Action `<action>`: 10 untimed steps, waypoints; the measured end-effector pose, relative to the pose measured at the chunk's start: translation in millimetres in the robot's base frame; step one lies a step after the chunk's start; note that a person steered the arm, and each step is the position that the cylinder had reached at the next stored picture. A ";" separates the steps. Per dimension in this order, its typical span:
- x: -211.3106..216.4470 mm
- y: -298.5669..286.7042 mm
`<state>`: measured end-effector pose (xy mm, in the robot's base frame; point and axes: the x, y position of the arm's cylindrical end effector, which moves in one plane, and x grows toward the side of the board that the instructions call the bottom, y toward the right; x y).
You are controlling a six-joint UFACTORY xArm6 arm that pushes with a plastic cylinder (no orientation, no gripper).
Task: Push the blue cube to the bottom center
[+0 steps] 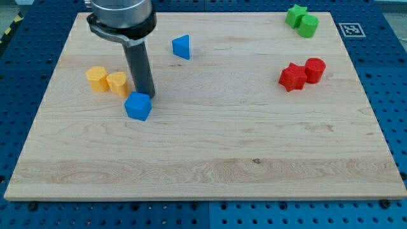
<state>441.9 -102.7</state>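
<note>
My tip (150, 97), the lower end of the straight dark rod, rests on the pale wooden bench (210, 159) in its left half, nearer the top edge than the bottom one. This arm carries no pincer, so there is no wide or narrow state to tell; the rod holds nothing. The tip sits just at the upper right corner of the small blue cube (138, 106), touching it or very nearly so; the exact contact cannot be made out.

The blue cube lies slightly below and to the left of the tip, turned so that one corner points toward the bench's bottom edge. It is left of the bench's middle and well apart from the bottom edge.

Just beside the rod on its left stand two yellow blocks, touching each other: a heart-shaped yellow block (117, 84) nearest the rod and a yellow block with a six-sided outline (97, 79) further toward the left edge. Above and to the right of the tip, near the top edge, lies a blue wedge-shaped block (182, 47).

Toward the right edge, at mid height, a red star-shaped block (292, 77) touches a red cylinder (315, 70). In the top right corner a green star-shaped block (296, 14) touches a green cylinder (309, 26).
</note>
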 end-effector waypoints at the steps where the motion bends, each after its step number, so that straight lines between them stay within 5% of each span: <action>1: 5.2 12.6; 7: 17.3 -68.4; 10: 52.3 -17.5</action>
<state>494.2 -120.2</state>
